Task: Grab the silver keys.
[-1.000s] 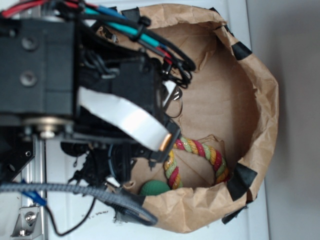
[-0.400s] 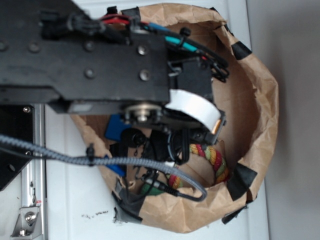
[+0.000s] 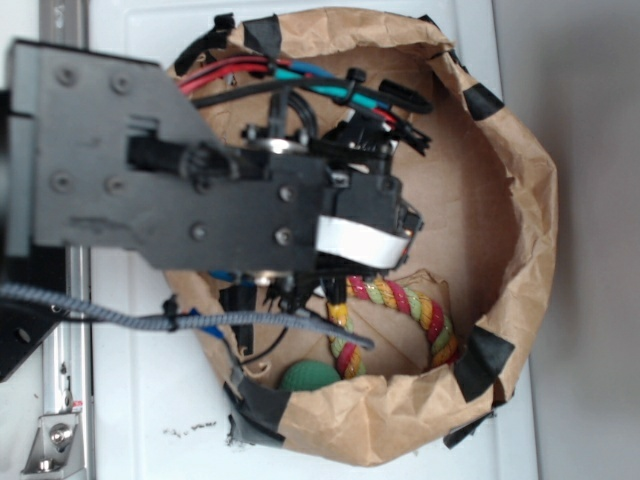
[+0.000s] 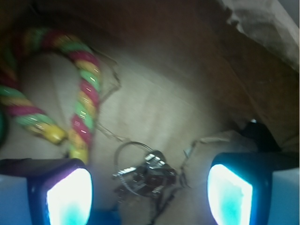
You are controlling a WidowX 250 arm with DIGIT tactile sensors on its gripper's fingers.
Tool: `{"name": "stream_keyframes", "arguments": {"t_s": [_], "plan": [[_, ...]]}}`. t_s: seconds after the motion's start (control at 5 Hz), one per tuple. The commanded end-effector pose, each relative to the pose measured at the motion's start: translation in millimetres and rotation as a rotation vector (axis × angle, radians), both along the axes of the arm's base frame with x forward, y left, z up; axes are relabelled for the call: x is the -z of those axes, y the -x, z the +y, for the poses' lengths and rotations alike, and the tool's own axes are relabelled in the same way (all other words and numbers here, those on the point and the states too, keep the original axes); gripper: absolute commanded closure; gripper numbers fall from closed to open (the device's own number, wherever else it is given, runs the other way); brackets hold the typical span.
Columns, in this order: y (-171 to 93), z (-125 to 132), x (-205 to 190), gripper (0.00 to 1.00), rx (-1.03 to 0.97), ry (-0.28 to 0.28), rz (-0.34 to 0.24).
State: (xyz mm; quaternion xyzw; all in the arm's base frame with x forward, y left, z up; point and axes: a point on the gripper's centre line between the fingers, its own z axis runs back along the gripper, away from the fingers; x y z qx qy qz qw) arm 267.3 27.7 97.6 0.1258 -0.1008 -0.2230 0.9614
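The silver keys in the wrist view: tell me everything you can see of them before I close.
The silver keys are a small bunch of shiny metal keys on a thin round wire ring that sticks up toward the rope toy. They lie flat on the brown paper floor of the bag, bunched and overlapping, too blurred to count. They sit between the two open fingers, nearer the left one in the picture, touching neither. The rope toy is close but apart. In the exterior view the arm hides them.
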Motion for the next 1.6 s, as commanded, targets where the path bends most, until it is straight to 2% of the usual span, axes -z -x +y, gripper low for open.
{"name": "stream_keyframes", "arguments": {"t_s": [0.0,0.2,0.4,0.6,1.0,1.2,1.4], "plan": [[0.1,0.2,-3.8,0.00,0.027,-0.030,-0.015],[-2.1,-0.8,1.7,0.00,0.024,-0.044,-0.007],[7.2,-2.0,10.5,0.00,0.086,0.000,0.049],[10.7,-9.0,21.1,0.00,0.106,0.035,0.055],[8.7,-11.2,47.0,0.00,0.117,0.002,0.042],[4.5,-9.8,52.9,0.00,0.109,-0.011,0.016],[-3.8,-7.9,49.7,0.00,0.082,0.007,0.015]]}}
